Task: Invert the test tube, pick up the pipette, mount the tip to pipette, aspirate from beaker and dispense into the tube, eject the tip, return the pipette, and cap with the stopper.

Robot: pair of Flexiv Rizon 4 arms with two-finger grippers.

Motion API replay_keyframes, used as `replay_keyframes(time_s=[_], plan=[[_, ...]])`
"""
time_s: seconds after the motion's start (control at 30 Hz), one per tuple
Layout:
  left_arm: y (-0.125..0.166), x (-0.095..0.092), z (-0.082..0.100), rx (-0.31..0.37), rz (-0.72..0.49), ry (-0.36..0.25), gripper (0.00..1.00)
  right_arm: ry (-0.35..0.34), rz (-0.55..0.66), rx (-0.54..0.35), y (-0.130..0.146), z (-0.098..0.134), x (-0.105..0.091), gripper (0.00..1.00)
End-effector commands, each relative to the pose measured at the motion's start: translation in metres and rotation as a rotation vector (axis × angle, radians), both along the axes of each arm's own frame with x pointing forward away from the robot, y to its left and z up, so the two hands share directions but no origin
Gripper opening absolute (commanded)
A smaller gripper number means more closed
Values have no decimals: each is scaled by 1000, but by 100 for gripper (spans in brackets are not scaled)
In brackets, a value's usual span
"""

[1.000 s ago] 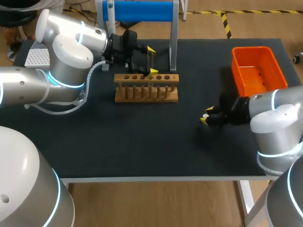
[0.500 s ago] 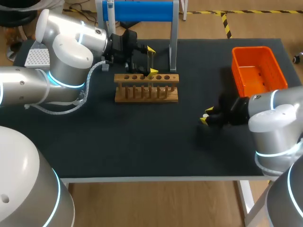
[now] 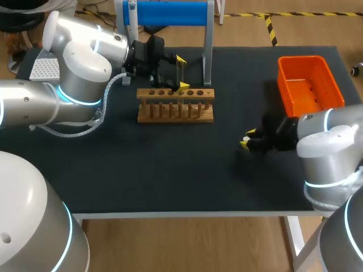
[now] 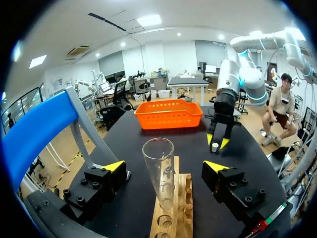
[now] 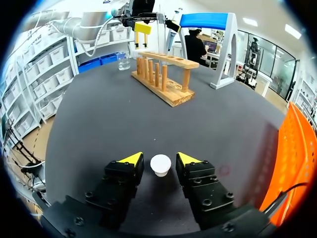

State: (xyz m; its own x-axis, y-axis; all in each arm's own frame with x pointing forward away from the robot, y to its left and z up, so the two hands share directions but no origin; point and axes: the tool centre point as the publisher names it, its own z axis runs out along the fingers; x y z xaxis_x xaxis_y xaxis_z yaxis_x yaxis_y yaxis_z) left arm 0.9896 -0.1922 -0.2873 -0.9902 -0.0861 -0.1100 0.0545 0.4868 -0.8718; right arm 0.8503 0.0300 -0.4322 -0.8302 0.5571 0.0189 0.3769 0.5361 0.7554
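Two grippers hang over the black table (image 3: 170,175), both spread and pinching nothing. The blue-barred grey pipette stand (image 3: 170,13) rises just beside the left gripper (image 4: 165,166), and the orange plastic basket (image 3: 302,58) sits alongside the right gripper (image 5: 155,159). Under the left gripper's fingers lies the pale wooden test tube rack (image 4: 179,210). It holds the clear glass test tube (image 4: 159,171) upright, mouth up, between those fingers with a gap on each side. The small white round stopper (image 5: 160,165) rests between the right gripper's tips, seemingly untouched. The tube is probably light, rigid, slick and breakable, so it wants a gentle squeeze around the mid-wall and a straight lift out of its hole. The stopper looks light and should pinch easily across its sides.
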Motion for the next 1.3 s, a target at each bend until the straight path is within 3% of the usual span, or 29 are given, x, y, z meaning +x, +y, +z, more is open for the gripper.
replay_keyframes(time_s=[0.03, 0.23, 0.53, 0.63, 0.9, 1.03, 1.3], plan=[[0, -1, -1, -4, 1, -3, 100, -4, -5, 1, 0, -1, -1, 40], [0, -1, -1, -4, 1, -3, 100, -3, -7, -1, 0, -2, -1, 29], [0, -1, -1, -4, 1, -3, 100, 0, -10, -3, 1, -3, -1, 24], [0, -1, -1, -4, 1, -3, 100, 1, -12, -3, 1, -3, -1, 0], [0, -1, -1, -4, 1, -3, 100, 4, -17, -2, 0, -3, 0, 0], [0, -1, -1, -4, 1, -3, 100, -33, 4, 3, 0, 13, -3, 0], [0, -1, -1, -4, 1, -3, 100, 7, 95, 60, -4, 78, -6, 0]])
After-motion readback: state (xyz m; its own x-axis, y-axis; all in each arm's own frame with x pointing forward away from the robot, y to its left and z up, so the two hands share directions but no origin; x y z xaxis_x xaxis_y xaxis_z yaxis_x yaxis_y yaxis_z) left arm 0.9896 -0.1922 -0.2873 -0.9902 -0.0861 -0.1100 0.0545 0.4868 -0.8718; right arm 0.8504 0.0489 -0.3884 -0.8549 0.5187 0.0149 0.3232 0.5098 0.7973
